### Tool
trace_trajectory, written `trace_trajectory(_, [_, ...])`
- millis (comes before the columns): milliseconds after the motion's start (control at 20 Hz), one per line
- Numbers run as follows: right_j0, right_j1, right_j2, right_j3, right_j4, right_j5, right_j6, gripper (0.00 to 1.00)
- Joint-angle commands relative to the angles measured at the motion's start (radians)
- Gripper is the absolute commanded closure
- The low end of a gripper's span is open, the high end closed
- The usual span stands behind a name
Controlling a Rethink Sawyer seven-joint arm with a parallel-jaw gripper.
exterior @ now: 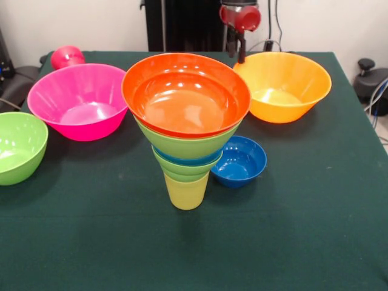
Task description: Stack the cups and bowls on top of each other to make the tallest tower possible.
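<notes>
The tower [186, 121] stands mid-table: a pale yellow cup [186, 191] at the base, then small green bowls, a blue bowl, a larger green bowl [185, 145] and a wide orange-red bowl [186, 94] on top. A big pink bowl [79, 100] sits at the left. A yellow-orange bowl [284, 85] sits at the back right. A small dark blue bowl [240, 160] sits right of the tower. A lime green bowl [18, 145] is at the left edge. The red cup [66, 56] lies upside down at the back left. The gripper [240, 54] hangs at the back above the table, beside the yellow-orange bowl, holding nothing.
The dark green tablecloth [291, 230] covers the table. Black equipment [373, 82] stands off the right edge. The robot's black pedestal [182, 24] is at the back.
</notes>
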Motion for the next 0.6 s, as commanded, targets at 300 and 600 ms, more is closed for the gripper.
trace_trajectory(300, [-0.178, -0.255, 0.409, 0.081, 0.089, 0.369, -0.226, 0.00])
trace_trajectory(600, [-0.120, -0.220, 0.389, 0.018, 0.084, 0.387, -0.174, 0.00])
